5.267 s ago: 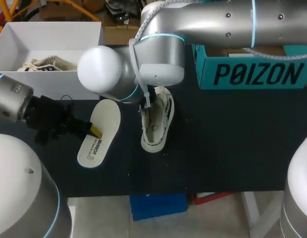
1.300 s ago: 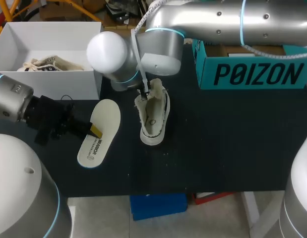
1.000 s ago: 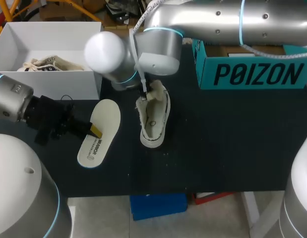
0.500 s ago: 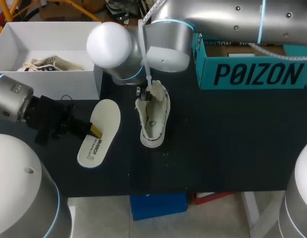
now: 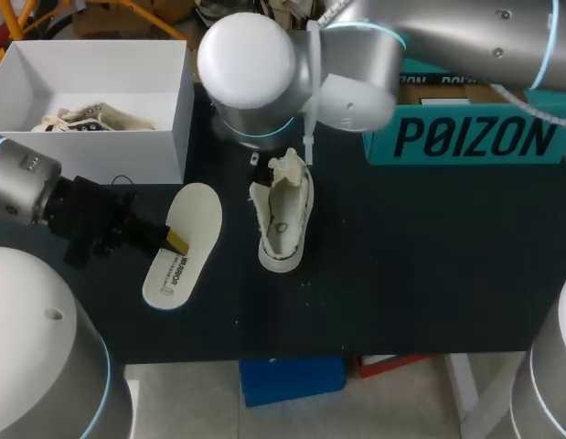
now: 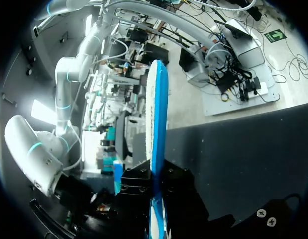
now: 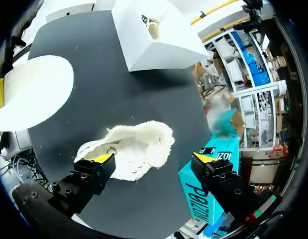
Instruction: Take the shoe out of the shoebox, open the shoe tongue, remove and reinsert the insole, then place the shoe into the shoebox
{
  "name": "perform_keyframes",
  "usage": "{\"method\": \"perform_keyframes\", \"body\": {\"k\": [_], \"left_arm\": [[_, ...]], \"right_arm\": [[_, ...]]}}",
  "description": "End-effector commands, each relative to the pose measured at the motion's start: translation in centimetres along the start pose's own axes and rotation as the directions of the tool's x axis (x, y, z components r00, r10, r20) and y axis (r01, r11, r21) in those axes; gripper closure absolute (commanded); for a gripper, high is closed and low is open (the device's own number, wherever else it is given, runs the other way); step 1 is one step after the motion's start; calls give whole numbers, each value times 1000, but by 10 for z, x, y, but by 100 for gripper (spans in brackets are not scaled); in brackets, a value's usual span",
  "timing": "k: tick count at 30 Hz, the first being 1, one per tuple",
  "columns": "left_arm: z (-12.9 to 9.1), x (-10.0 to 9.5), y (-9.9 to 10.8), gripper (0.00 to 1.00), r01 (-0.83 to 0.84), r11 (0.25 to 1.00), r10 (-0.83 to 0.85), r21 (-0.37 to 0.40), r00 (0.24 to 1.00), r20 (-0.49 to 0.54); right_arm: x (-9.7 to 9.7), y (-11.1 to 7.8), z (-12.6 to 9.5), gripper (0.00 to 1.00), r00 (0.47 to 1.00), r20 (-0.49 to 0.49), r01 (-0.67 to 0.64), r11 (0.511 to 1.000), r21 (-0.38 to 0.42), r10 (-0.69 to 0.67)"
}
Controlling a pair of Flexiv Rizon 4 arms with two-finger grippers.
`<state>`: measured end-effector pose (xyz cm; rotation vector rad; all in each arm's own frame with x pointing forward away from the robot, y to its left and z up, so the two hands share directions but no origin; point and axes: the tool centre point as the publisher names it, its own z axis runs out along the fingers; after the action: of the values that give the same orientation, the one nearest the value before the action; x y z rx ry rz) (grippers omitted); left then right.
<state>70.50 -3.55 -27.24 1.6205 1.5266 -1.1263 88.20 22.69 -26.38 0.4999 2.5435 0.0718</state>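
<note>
Here, the left tool is clamped on the insole near the desk's left edge; the right tool hangs spread wide over the shoe.

The left arm comes in low, well out to the left of the shoe, its forearm stretched level toward it. The left gripper is clamped on the edge of the insole, one yellow tip showing on top and the black fingers pressed to it from both sides. The right arm sweeps in from the right, past the middle, with its big rounded wrist hanging above the shoe's far end. Under it the right gripper points down, fingers spread wide on either side of the shoe, touching nothing.
</note>
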Motion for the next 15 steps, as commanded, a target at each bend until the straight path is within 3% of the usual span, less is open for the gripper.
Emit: {"method": "perform_keyframes", "body": {"k": [1,5,15], "left_arm": [[0,0,-1,100,0,1000,0,1,1000,-5],[0,0,-1,100,0,1000,0,1,1000,-5],[0,0,-1,100,0,1000,0,1,1000,-5]], "right_arm": [[3,-22,-20,0,993,-39,-115,966,-231,109],[11,-28,-37,0,978,-48,-210,935,-286,205],[39,-55,-66,0,951,-10,-299,907,-296,310]]}}
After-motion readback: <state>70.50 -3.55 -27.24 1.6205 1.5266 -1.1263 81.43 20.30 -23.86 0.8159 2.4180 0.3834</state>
